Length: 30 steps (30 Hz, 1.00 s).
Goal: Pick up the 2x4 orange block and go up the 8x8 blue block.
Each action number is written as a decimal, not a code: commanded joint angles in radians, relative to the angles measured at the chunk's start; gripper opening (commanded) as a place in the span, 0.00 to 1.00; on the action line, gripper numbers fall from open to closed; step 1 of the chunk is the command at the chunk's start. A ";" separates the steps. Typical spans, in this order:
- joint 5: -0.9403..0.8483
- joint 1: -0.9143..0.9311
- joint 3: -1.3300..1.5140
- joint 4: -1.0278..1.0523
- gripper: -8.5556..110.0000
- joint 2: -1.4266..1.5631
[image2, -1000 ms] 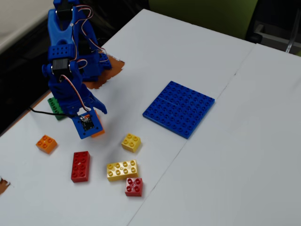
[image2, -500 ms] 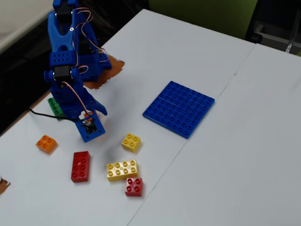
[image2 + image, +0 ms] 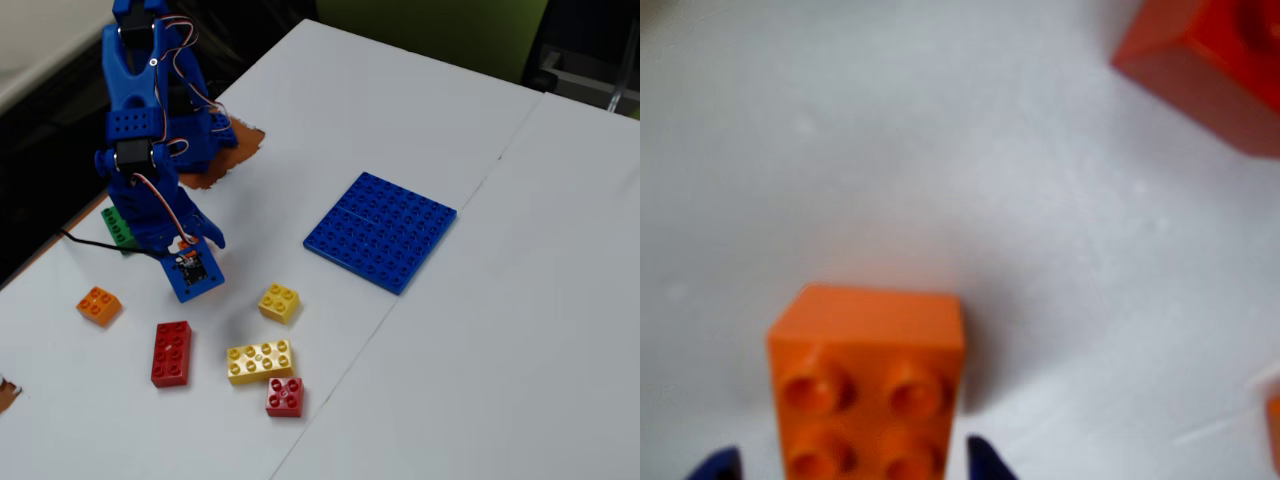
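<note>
Wrist view: the orange brick [image 3: 865,370] sits at bottom centre on the white bench [image 3: 940,150], its long axis running out past the lower edge. Only four studs show, so the full stud count is not confirmed here. The claw [image 3: 852,465] straddles the brick with a narrow opening. The right blue fingertip [image 3: 985,462] stands just clear of the brick's side, while a sliver of bench shows beside the left one. The grip has not closed, and the brick still rests on the bench. A red brick [image 3: 1210,70] is well apart at upper right. Fixed view: the claw [image 3: 192,270] points down at the bench on the left of the picture and hides the orange brick beneath it. The blue baseplate [image 3: 380,230] lies flat, well apart to the right. A small four-stud orange brick [image 3: 98,303] sits to the left of the claw and is not the target. Handling, as judged: the brick is light, rigid hollow plastic, not fragile, with smooth and somewhat slippery side walls. Best hold is across the two long side walls near mid-length, below the studs, with the fingers square to the walls. An end-biased pinch would likely let it pivot or squirt out.
</note>
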 commanded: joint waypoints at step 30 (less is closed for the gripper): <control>0.109 -0.038 -0.012 -0.008 0.07 0.049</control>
